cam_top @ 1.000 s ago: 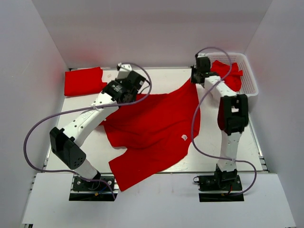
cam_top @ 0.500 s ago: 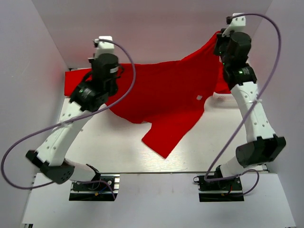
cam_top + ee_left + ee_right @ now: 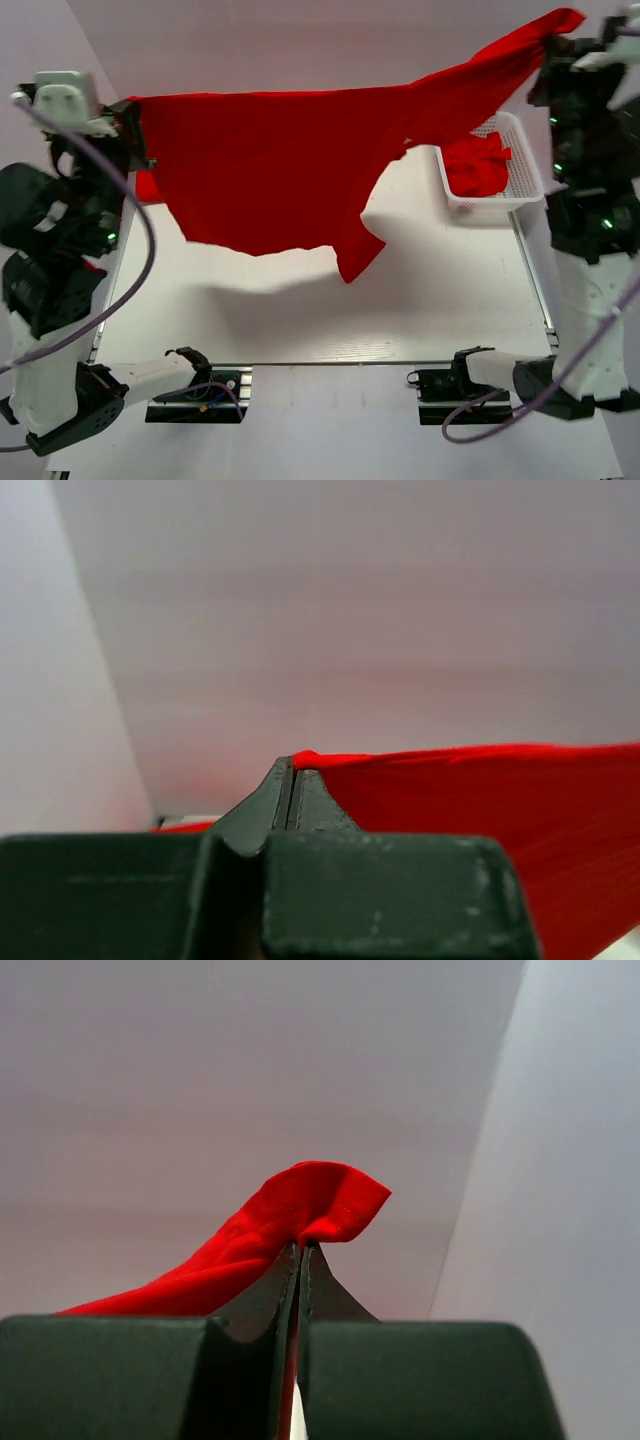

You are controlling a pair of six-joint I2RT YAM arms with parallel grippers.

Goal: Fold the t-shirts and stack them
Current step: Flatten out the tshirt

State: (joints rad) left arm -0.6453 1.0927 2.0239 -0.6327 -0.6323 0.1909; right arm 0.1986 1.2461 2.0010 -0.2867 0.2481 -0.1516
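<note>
The left fingers [image 3: 262,805] are clamped on one corner of a red shirt [image 3: 270,170] and the right fingers [image 3: 328,1305] on another, holding it stretched between them above the tabletop [image 3: 420,310], while more red shirts [image 3: 478,168] lie in a basket [image 3: 490,202] below the right fingers.

Bright, diffuse light from above, soft grey shadow of the red t-shirt [image 3: 270,170] across the middle of the white surface [image 3: 450,300], faint pink glow on the back wall [image 3: 350,680], left pincer [image 3: 290,780] and right pincer [image 3: 300,1260] dark, soft-focused near the lens
</note>
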